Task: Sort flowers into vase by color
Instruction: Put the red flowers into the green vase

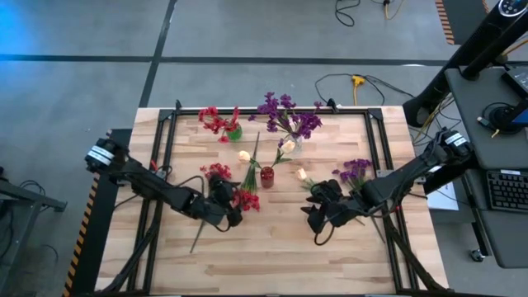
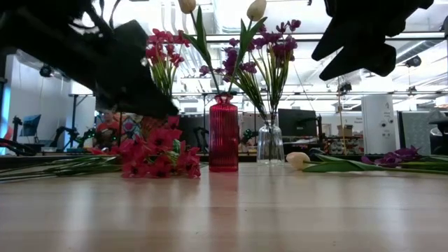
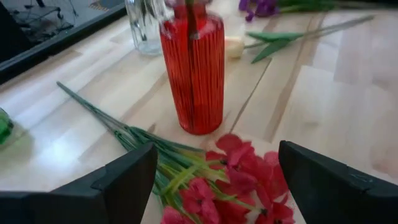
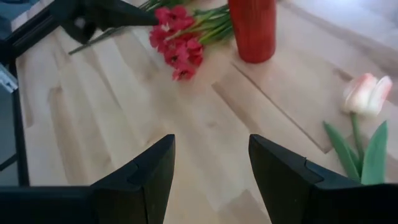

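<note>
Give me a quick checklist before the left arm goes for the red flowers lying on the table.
1. Left hand open: ok.
2. Left hand lined up over the red flower sprig: ok, blossoms show between its fingers.
3. Sprig free of other things: ok, it lies flat beside the red vase, not in it.
4. Red vase upright: ok.
5. Right hand out of the way: ok, open over bare wood near the cream tulip.
6. Left hand's height above sprig: cannot tell.

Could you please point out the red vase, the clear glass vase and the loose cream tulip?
red vase (image 2: 224, 136): low view, ribbed body.
clear glass vase (image 2: 270, 145): low view, body.
cream tulip (image 4: 367, 94): right wrist view, blossom.
</note>
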### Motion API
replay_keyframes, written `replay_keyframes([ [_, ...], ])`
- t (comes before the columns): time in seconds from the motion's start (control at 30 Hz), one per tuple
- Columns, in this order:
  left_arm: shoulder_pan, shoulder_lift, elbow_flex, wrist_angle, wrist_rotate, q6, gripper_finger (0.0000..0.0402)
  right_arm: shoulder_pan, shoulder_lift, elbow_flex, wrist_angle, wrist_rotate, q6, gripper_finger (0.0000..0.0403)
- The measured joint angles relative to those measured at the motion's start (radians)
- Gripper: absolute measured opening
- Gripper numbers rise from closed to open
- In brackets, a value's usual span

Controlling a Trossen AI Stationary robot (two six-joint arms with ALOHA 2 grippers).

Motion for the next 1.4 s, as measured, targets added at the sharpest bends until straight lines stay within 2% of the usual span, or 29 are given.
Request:
replay_keyframes([
  [0.13, 0.011, -0.069, 0.0, -0.037, 0.0, 0.001, 0.0315, 0.0, 0.0, 0.0, 0.0, 0.021, -0.009, 0.0196],
  [0.27, 0.078, -0.085, 0.0, -0.035, -0.006, -0.008, 0.0312, 0.0, 0.0, 0.0, 0.0, 0.052, -0.027, 0.0196],
  [0.47, 0.159, -0.002, -0.001, -0.009, 0.019, -0.019, 0.0311, 0.0, 0.0, 0.0, 0.0, 0.073, -0.042, 0.0196],
  [0.63, 0.183, 0.075, 0.0, 0.026, 0.02, -0.02, 0.0311, 0.0, 0.0, 0.0, 0.0, 0.073, -0.044, 0.0196],
  [0.73, 0.196, 0.128, 0.011, 0.105, 0.03, -0.02, 0.0311, -0.001, 0.0, 0.0, 0.0, 0.083, -0.049, 0.0196],
  [0.87, 0.22, 0.187, 0.033, 0.106, 0.058, -0.02, 0.0311, 0.0, 0.0, 0.0, 0.0, 0.099, -0.051, 0.0196],
  [1.17, 0.274, 0.235, 0.04, 0.102, 0.157, -0.062, 0.0311, -0.001, 0.0, 0.0, 0.001, 0.099, -0.048, 0.0196],
  [1.4, 0.276, 0.237, 0.04, 0.086, 0.159, -0.077, 0.0311, -0.001, 0.0, 0.0, 0.001, 0.099, -0.048, 0.0196],
])
